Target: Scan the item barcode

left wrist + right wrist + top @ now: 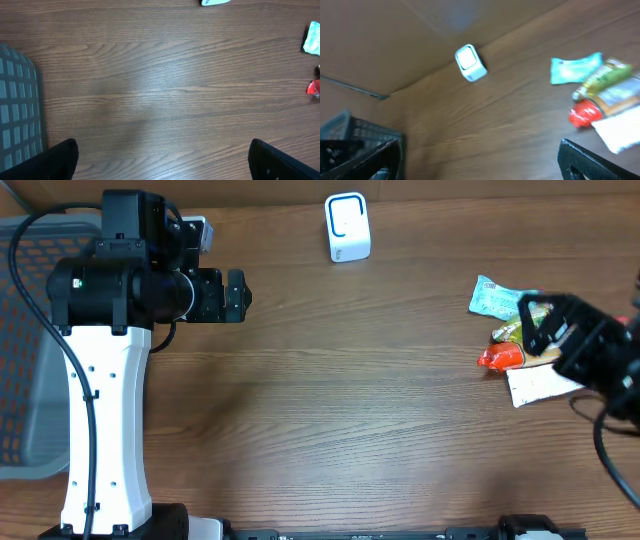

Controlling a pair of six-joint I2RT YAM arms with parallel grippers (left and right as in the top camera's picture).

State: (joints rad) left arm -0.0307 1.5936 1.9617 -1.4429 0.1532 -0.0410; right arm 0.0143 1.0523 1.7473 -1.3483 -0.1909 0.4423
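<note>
Wooden surface [350,430]: your right tool [540,323], released and empty, sits above the packet pile: red-capped packet [503,357], teal packet [492,297]. Scanner [347,227] well apart, to its left. Left tool [237,295] released, holding nothing.

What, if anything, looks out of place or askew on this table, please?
Nothing looks spilled or damaged. The only untidy spot is the right side, where a teal packet, a green-yellow packet, a red item and a white packet lie jumbled at differing angles. The white scanner stands upright.
</note>
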